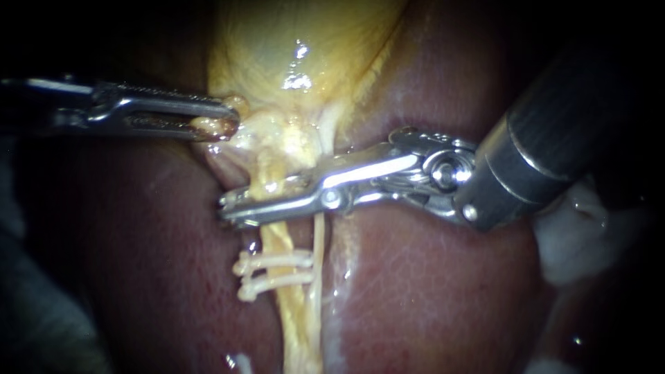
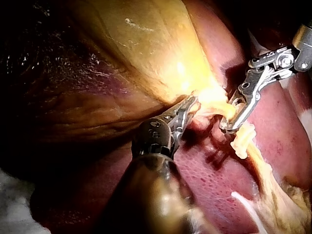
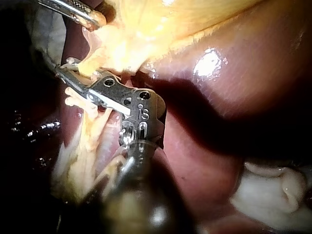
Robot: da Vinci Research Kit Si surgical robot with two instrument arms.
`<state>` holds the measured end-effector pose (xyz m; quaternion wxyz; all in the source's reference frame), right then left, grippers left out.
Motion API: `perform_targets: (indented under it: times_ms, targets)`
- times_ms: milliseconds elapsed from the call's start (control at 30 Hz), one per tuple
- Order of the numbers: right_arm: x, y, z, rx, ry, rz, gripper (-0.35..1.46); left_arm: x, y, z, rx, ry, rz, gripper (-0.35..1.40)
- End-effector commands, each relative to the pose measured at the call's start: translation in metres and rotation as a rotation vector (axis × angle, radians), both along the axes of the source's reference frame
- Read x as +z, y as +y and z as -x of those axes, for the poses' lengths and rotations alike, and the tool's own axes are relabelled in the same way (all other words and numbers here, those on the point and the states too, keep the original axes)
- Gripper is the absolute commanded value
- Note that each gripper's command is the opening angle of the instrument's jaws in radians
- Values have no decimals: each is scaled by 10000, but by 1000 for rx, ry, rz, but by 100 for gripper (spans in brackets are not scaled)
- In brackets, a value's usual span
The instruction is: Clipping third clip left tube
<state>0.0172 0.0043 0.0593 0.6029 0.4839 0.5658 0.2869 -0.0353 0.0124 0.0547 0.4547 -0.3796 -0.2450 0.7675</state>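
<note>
The pale yellow left tube (image 1: 278, 239) runs down from the gallbladder (image 1: 298, 41) over the liver (image 1: 429, 277). Two white clips (image 1: 273, 271) cross it side by side. Just above them my right instrument (image 1: 239, 210) lies across the tube, with its jaws closed on it from both sides. A thin right tube (image 1: 318, 242) passes behind those jaws. My left instrument (image 1: 223, 122) is shut on a yellow fold at the gallbladder's neck. In the right wrist view my right instrument (image 3: 70, 70) holds the tube beside the clips (image 3: 73, 100). In the left wrist view my left instrument (image 2: 191, 103) grips the fold.
Dark red liver lies on both sides of the tubes. A white lump of tissue (image 1: 575, 235) sits under my right instrument's shaft. In the left wrist view my right instrument (image 2: 229, 126) stands just beyond my left one, next to the clips (image 2: 242, 141).
</note>
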Motion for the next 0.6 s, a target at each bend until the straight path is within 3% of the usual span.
perform_targets:
  times_ms: [33, 600]
  targets:
    - [0, 0, 1, -1, 1, 2, -35, 0, 0, 0, 0, 0, 0, -35]
    - [4, -5, 3, -1, -9, -23, -35, 0, 0, 0, 0, 0, 0, -35]
